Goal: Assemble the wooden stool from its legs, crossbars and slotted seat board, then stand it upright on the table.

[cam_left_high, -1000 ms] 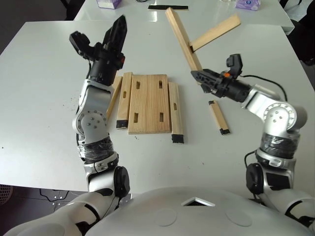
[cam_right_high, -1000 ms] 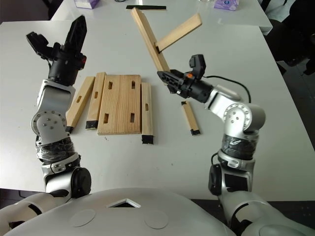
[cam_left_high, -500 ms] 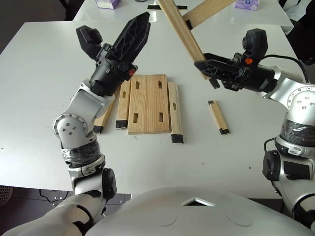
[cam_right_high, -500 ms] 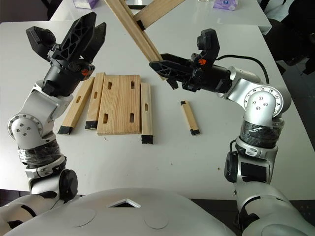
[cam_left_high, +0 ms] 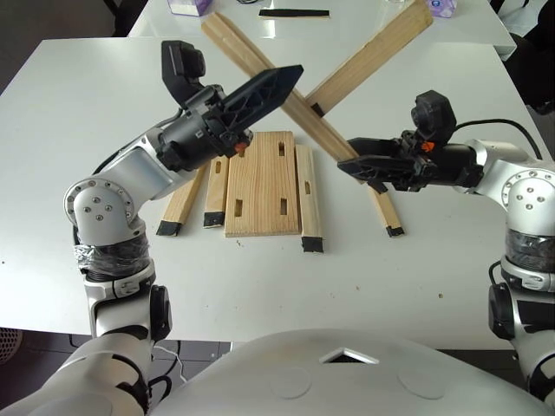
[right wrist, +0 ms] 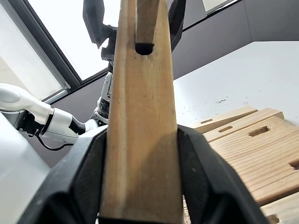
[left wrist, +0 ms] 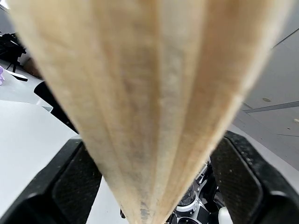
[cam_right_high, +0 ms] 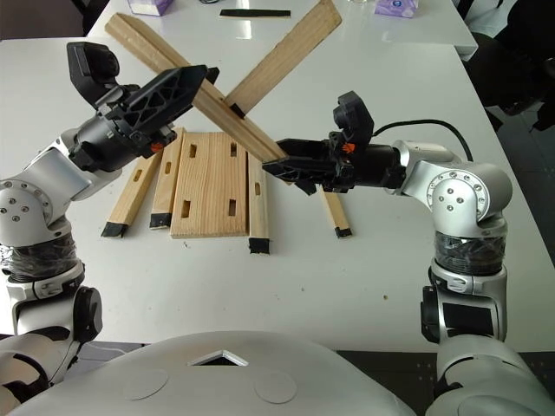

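**Desk:** What has changed in the last second?

**Photographer:** On the tabletop [cam_left_high: 69,130], nothing. The seat board [cam_left_high: 262,182] lies flat, with three loose bars [cam_left_high: 218,178] alongside it and a short bar [cam_left_high: 388,217] to its right. Above them, the leg [cam_left_high: 232,42] and the crossbar [cam_left_high: 373,56] set through it now hang clear. A second ago the leg's lower end was already well off the tabletop. It has since swung over, so its far end points to the robot's left. The right gripper [cam_left_high: 347,164] is clamped on the leg's lower end. The left gripper [cam_left_high: 290,74], upright beside the board a second ago, has come across to the leg's middle.

**Desk:** What does that mean for the stool?

**Photographer:** It looks like a two-handed hold being set up on the joined pair. The board's slots are still unfilled, so assembly seems to be at an early stage.

**Desk:** What do the wrist views add?

**Photographer:** The left wrist view shows the wood running between spread fingers [left wrist: 74,182]. The gripper is released and flanks the leg rather than pinching it. The right wrist view shows its own fingers tight on both faces of the leg. It also shows the slot [right wrist: 144,46] with the crossbar seated in it. The head views show the joint only as a crossing. Only they take in all the loose parts below.
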Motion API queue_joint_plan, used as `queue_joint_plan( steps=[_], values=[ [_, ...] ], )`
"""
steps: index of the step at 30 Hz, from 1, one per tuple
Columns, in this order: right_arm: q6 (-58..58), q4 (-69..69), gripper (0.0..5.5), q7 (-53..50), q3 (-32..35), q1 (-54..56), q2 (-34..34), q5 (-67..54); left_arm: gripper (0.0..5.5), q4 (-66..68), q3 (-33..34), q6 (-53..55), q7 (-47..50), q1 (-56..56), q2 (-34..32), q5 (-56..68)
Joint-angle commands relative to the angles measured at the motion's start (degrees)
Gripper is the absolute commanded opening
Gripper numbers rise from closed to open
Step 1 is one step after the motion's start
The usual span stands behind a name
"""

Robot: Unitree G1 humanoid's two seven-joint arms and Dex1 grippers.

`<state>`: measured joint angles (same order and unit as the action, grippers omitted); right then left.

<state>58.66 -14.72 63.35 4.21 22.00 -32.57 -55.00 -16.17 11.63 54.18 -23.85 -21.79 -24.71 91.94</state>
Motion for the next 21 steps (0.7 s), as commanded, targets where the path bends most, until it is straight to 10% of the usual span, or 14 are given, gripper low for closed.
queue_joint_plan(
  steps=[1, 6, 17, 21],
  values=[
    [-1.11, -0.59, 2.07, 0.14, -0.43, -0.26, -1.24, 0.21, 3.04, 0.20, -0.46, 0.62, -1.83, -1.05, -1.66, -1.38],
    [-1.59, -0.76, 2.07, -0.25, -0.73, -0.46, -1.18, 0.02, 2.17, -0.36, -0.78, 0.61, -3.23, -0.22, -1.86, -1.58],
    [-3.86, 1.20, 2.07, -2.73, -1.57, 0.05, -0.06, 2.24, 2.14, 0.54, 0.16, -3.62, -5.68, 0.77, -1.35, -8.60],
    [-7.30, 3.37, 2.87, -3.45, -1.10, -0.22, 0.51, 4.28, 2.12, 1.06, 1.17, -6.30, -6.57, 0.90, -1.46, -12.78]
  ],
)
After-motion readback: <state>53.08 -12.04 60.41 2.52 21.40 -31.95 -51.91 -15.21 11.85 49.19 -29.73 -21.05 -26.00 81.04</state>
